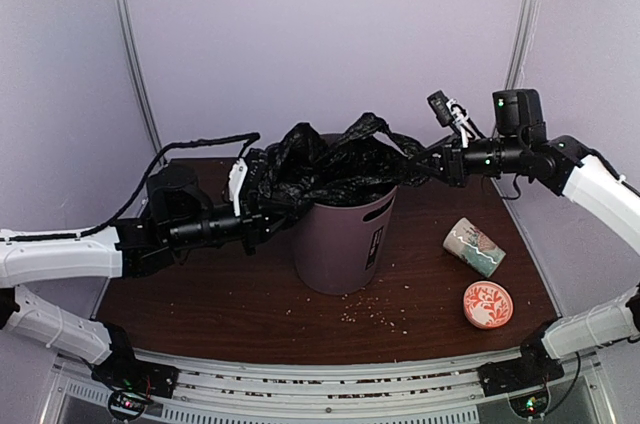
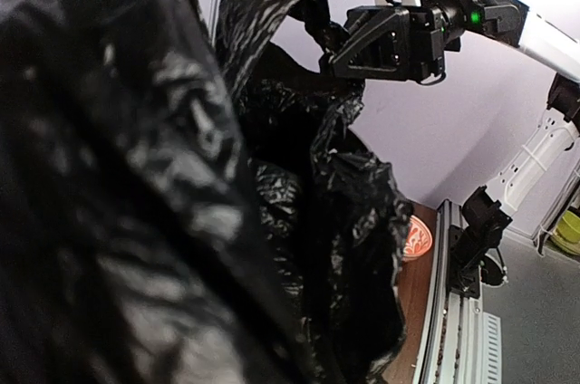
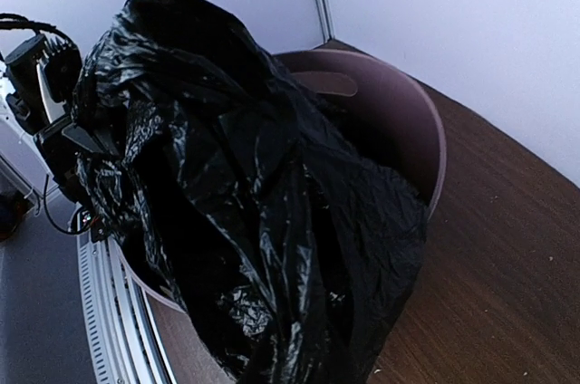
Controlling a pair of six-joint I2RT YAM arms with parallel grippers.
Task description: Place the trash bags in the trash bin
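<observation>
The trash bag (image 1: 330, 169) covers the mouth of the trash bin (image 1: 340, 249), hiding most of its inside. Left of the bin, the fingertips of the left gripper (image 1: 262, 212) are lost in the bag's folds. Right of the bin, so are those of the right gripper (image 1: 418, 166).

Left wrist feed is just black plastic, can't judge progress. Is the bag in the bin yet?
Observer: Partly. The black trash bag is bunched over the mouth of the trash bin, much of it above the rim.
Operator: Who's holding it?
Observer: Both. The left tool grips one end, the right tool the other.
Operator: Bin upright?
Observer: Yes, standing upright in the top view.
</observation>
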